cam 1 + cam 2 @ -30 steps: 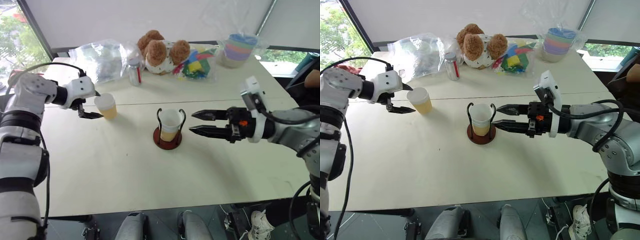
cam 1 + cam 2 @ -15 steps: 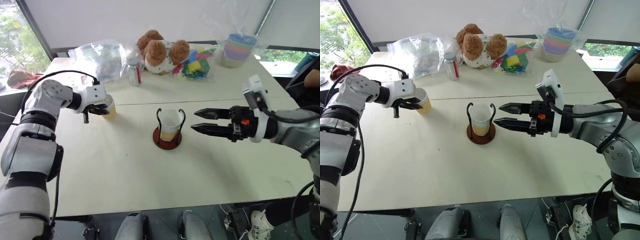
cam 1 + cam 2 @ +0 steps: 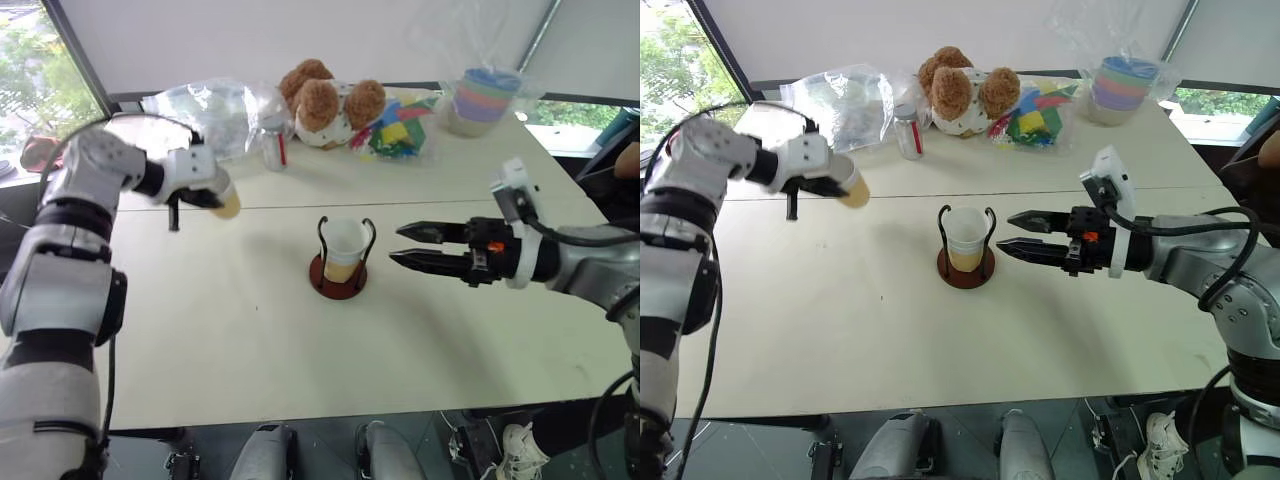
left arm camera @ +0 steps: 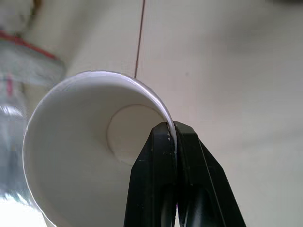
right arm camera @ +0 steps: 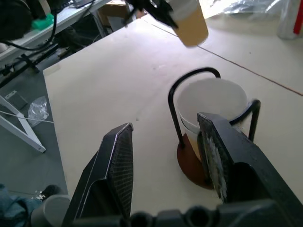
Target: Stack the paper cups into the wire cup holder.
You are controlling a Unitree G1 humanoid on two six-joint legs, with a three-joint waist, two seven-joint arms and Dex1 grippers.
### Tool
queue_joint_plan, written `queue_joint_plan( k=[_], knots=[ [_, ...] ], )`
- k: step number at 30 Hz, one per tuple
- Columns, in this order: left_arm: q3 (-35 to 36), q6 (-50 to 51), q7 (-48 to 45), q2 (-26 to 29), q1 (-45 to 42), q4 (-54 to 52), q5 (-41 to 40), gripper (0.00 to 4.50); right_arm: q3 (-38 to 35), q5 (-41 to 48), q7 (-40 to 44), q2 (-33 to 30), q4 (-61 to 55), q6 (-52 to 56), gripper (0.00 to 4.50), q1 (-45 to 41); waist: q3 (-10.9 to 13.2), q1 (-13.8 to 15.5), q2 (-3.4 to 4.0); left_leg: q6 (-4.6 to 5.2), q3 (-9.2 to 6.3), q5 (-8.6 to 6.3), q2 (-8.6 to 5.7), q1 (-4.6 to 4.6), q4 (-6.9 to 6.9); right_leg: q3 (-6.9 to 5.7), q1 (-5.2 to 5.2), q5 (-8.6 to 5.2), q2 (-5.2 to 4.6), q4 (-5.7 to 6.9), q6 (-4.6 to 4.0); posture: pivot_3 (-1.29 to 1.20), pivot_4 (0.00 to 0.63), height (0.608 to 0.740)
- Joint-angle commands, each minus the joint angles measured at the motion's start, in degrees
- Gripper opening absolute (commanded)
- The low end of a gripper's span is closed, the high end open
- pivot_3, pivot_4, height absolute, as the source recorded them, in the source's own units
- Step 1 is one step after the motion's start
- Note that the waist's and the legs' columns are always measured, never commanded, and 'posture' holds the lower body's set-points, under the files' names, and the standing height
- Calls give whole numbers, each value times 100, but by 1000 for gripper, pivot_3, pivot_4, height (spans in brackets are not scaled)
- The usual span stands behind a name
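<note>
Between pincer (image 4: 173, 137) fingers, thin paper cup (image 4: 90, 142)

Right pincer (image 3: 404, 246) beside holder (image 3: 340, 262) (left side open).

Left gripper (image 4: 173, 137) pinched closed, arm raised; right gripper (image 3: 408, 246) level, fingers parted

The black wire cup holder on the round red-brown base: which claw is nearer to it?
The right claw. It hovers open beside the black wire cup holder, fingers pointing at it. The left claw is farther off, pinching a yellow-orange paper cup above the table.
</note>
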Motion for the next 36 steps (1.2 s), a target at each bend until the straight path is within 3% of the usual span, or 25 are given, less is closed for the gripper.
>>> queue_joint_plan(
  k=[1,6,12,23,33,36],
  knots=[
    [-40,641,-799,-225,-612,-834,-1017,44,-411,-439,246,-347,249,-333,2337,269,-2,7,4,4,0,-2,-4,-1,1,0,0,0,-4,0,0,0,150,740],
    [-1008,1470,-824,-360,-440,-2028,-2657,44,-630,-426,234,-409,-44,-318,2337,497,-11,-149,23,20,19,-12,4,19,-6,0,0,0,-9,1,1,0,150,740],
    [-1872,1633,-824,-471,-367,-2398,-3577,44,-806,-183,-106,-217,-657,-108,2337,858,-8,-230,24,14,15,-8,20,34,-6,-1,-5,-1,3,14,1,0,150,740],
    [-3449,1315,-824,19,-416,-2781,-4265,44,-1038,187,-587,-41,-1098,62,2337,1201,-7,-140,23,12,16,-7,17,31,-5,4,-3,-1,1,7,0,0,150,740],
    [-4080,759,-824,-265,-552,-2253,-4206,44,-984,360,-989,142,-1270,80,2337,1251,-7,-153,22,12,17,-7,12,30,-1,4,2,-1,-1,4,0,0,150,740],
    [-4147,623,-824,-405,-649,-2005,-4187,1401,-1030,420,-1063,152,-1318,77,2337,1327,-7,-153,22,13,16,-7,13,30,-2,4,1,-1,0,5,0,0,150,740]
  ],
)
